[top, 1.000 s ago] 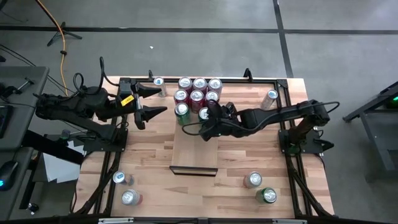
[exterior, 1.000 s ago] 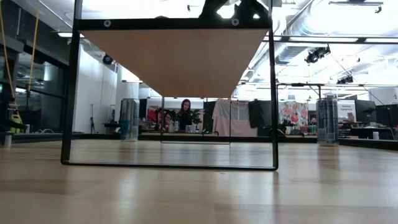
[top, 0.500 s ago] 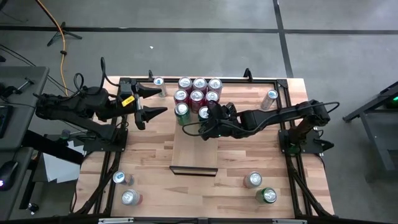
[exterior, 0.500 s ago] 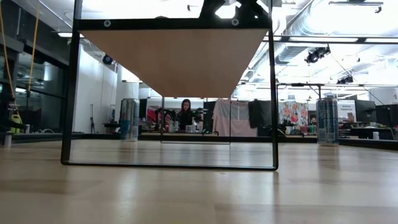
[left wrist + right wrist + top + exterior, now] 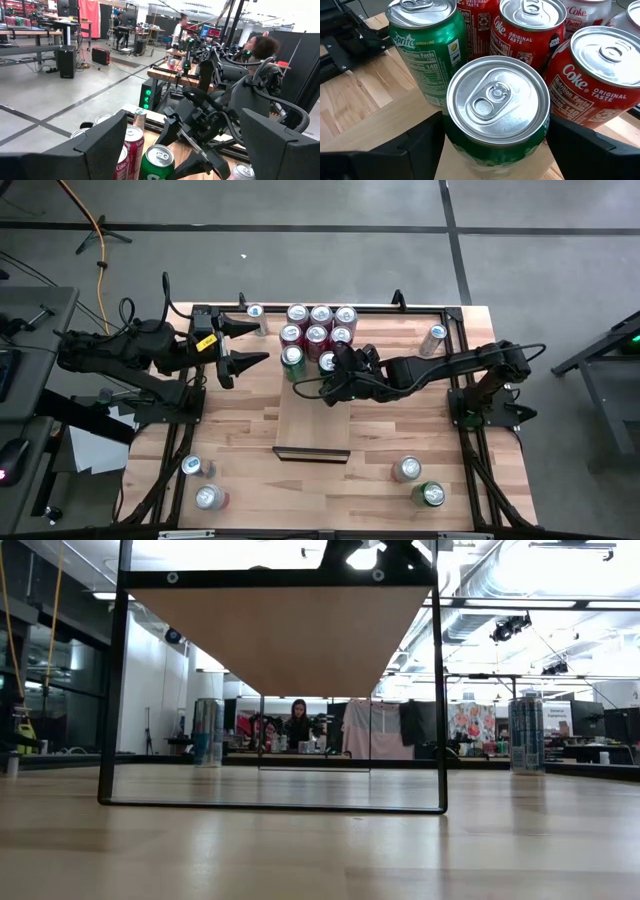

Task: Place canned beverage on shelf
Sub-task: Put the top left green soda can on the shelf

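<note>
A green can with a silver top (image 5: 496, 105) stands upright at the far end of the pale wooden shelf (image 5: 312, 415), beside a green Sprite can (image 5: 427, 47) and red Coke cans (image 5: 592, 75). My right gripper (image 5: 328, 368) reaches in from the table's right with its fingers open, one on each side of the green can. The can's base is hidden. My left gripper (image 5: 243, 345) waits open and level above the table's far left, touching nothing. In the low view the shelf (image 5: 280, 640) shows from below on its black frame. My right gripper has one finger (image 5: 415, 145) and the other (image 5: 590, 147) close against opposite sides of the green can's wall (image 5: 470, 150), below its rim. It comes slanting down from the table's right. I cannot tell whether the fingers touch the can. The can stands upright.
A cluster of red cans (image 5: 318, 328) crowds the far part of the shelf. Single cans stand at far left (image 5: 255, 313) and far right (image 5: 436, 337), pairs at near left (image 5: 190, 467) and near right (image 5: 406, 470). People sit at desks beyond the table (image 5: 260, 47).
</note>
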